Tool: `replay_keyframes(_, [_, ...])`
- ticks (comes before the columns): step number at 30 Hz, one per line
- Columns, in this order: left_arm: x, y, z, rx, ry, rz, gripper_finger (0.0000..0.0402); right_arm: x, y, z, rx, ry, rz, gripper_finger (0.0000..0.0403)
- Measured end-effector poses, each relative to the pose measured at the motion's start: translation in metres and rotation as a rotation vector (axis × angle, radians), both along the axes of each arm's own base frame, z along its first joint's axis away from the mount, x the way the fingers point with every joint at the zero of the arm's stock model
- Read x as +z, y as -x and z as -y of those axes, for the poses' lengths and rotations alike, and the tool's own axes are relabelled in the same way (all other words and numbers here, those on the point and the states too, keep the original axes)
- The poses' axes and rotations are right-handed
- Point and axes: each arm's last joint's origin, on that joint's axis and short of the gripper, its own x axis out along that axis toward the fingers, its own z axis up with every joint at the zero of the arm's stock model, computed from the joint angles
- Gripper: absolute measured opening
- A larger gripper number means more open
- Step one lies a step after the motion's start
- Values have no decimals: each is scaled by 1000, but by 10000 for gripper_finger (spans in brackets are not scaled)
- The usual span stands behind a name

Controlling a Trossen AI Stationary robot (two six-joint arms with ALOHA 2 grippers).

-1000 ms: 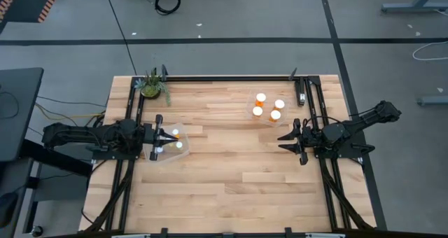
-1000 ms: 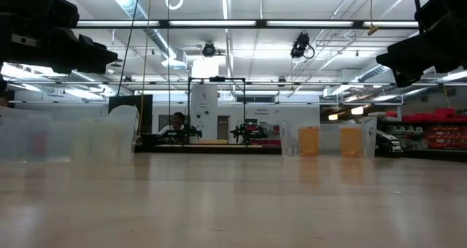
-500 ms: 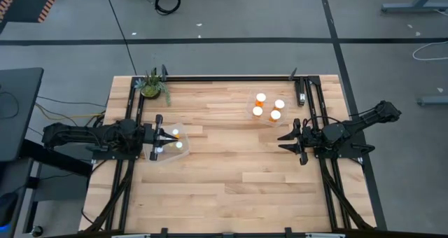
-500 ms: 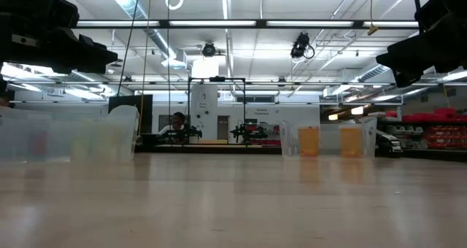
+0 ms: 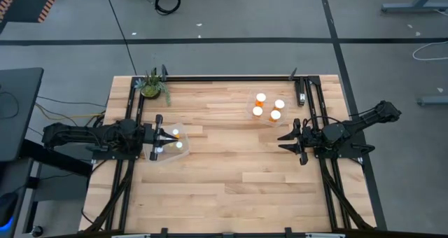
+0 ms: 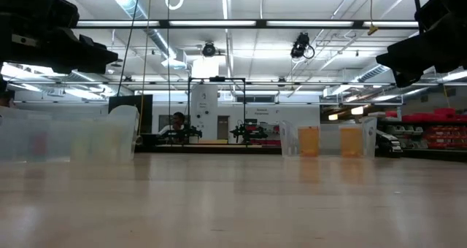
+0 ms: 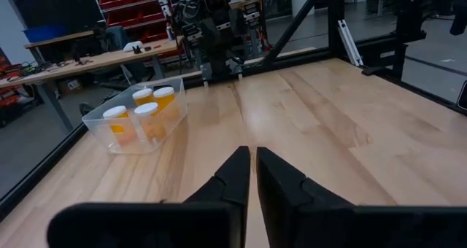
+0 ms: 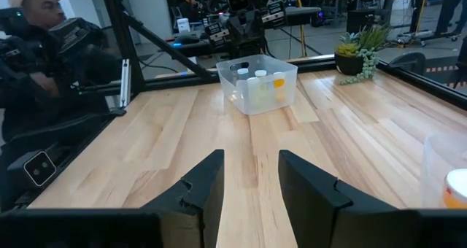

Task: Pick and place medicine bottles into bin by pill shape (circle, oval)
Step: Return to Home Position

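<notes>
Nothing moved since a second ago. My left gripper [image 5: 158,141], fingers together, hangs at left bin [image 5: 187,149]; right gripper [image 5: 285,138] parted. Bottles [image 5: 260,97] all binned. Left fingers are clear above the rim.

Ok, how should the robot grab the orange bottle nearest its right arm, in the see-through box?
Probably by its white cap, coming straight down from above. The bottle stands upright among three others inside the clear bin, so walls and neighbours block its sides and only the round cap is free. The right end effector, open, waits beside the bin.
</notes>
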Motion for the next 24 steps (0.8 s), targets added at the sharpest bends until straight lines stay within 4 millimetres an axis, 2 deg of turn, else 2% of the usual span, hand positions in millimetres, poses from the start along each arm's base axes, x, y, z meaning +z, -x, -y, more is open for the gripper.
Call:
replay_keyframes(8, [0, 0, 0, 0, 0, 0, 23, 0, 0, 0, 0, 0, 0, 138])
replay_keyframes(17, [0, 0, 0, 0, 0, 0, 36, 0, 0, 0, 0, 0, 0, 138])
replay_keyframes(24, [0, 0, 0, 0, 0, 0, 27, 0, 0, 0, 0, 0, 0, 138])
